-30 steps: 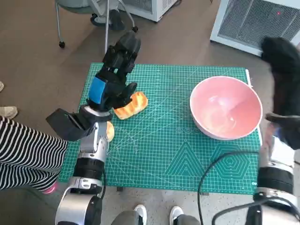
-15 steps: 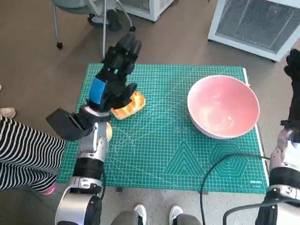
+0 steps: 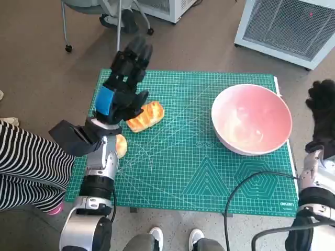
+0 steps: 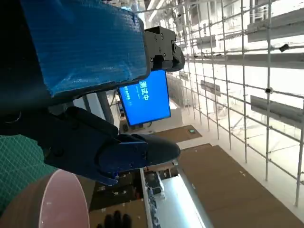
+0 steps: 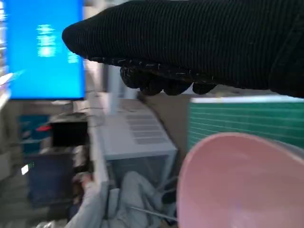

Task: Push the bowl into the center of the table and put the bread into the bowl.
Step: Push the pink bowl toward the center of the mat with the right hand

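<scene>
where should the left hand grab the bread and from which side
Judging from the head view, grip the bread across its short width, near the middle, coming down from above. It lies flat on the green mat as an elongated loaf set diagonally, and the left hand is already over its far-left end with its fingers apart, but it must still turn downward and come down a good way.

My left hand [image 3: 121, 89] covers part of the bread [image 3: 147, 116]; both wrist views crop the bowl [image 5: 242, 185].

Left hand [image 3: 119, 97] black, blue-taped back; right hand [image 3: 321, 112] black knitted glove; pale forearms.
</scene>
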Motion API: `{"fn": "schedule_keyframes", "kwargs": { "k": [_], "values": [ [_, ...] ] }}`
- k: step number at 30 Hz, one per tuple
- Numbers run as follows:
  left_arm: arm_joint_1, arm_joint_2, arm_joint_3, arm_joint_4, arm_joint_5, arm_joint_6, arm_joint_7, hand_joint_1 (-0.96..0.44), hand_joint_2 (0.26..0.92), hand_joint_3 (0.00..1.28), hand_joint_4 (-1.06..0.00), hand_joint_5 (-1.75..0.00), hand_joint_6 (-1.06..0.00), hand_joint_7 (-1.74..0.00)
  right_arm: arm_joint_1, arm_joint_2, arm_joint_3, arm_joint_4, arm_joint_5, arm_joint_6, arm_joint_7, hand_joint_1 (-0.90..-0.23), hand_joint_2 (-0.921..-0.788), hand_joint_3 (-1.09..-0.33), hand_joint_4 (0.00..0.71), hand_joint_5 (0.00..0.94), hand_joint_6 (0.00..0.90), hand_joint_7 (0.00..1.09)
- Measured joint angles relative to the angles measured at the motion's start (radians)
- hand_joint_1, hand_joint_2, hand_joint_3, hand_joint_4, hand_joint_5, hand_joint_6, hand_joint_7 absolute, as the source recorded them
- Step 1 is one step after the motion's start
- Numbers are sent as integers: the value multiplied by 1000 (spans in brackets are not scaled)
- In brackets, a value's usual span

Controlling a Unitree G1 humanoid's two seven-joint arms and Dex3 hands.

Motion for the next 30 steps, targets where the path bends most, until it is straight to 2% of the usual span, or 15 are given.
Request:
{"fn": "schedule_keyframes", "kwargs": {
  "k": [4, 8, 19, 24, 30],
  "values": [
    [1, 2, 0, -2, 0, -2, 6, -690, 921, 430, -96, -18, 0, -445, 0, 23, -15, 10, 4, 39, -2, -624, -921, -865, 103, 6, 14, 326],
    [6, 7, 0, -7, 1, -3, 10, -690, 921, 428, -98, -18, 1, -443, -4, 62, -27, 12, 7, 62, -2, -634, -921, -862, 99, 3, 16, 325],
    [18, 20, 0, -35, 1, -3, 12, -702, 921, 423, -100, -14, 0, -423, -30, 141, -52, 14, 17, 72, 31, -670, -921, -796, 125, 12, 60, 334],
    [30, 26, 0, -37, 1, -3, 13, -708, 921, 420, -100, -12, -2, -418, -48, 175, -44, 14, 12, 78, 39, -669, -921, -796, 132, 13, 63, 329],
    [45, 35, 2, -47, 1, -3, 12, -700, 921, 418, -101, -11, -6, -409, -62, 202, -14, 15, -8, 79, 48, -661, -921, -864, 134, 9, 48, 316]
  ]
}}
